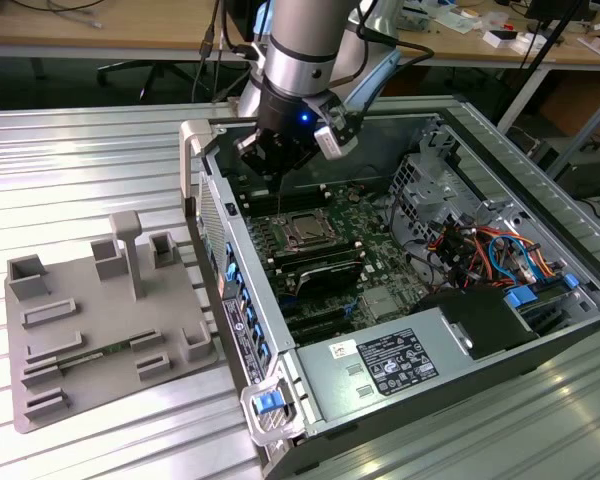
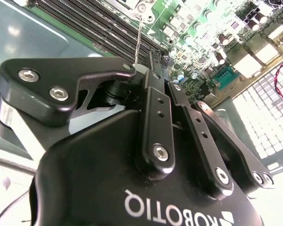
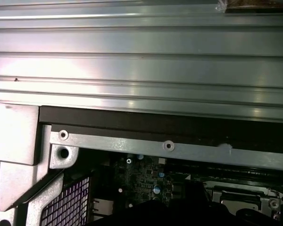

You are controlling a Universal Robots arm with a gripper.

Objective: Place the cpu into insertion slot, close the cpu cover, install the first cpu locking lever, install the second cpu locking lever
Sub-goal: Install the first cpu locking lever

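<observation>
Near the top centre of the exterior view, the tool (image 1: 280,160) hangs inside the open computer case (image 1: 460,330), just above the motherboard (image 1: 365,235) and a little up and left of the insertion slot (image 1: 307,229). That socket sits at mid-frame with the cpu cover (image 1: 305,216) lying flat over it; the silver-grey cpu (image 1: 308,232) shows through the cover's window. 1 thin locking lever (image 1: 281,200) rises from the socket's left edge up to the fingertips.

Centre frame in the second wrist view, the black fingers (image 2: 155,99) are drawn tightly together with the wire lever (image 2: 139,40) running between their tips, so the tool is closed on it. Long black memory slots (image 2: 94,26) cross the upper left of that frame.

Low in the first wrist view, the socket's metal frame (image 3: 245,197) appears at the lower right, under the case wall (image 3: 170,146).

At the lower left of the exterior view, a grey parts fixture (image 1: 90,330) rests on the ribbed metal bench (image 1: 70,180).
</observation>
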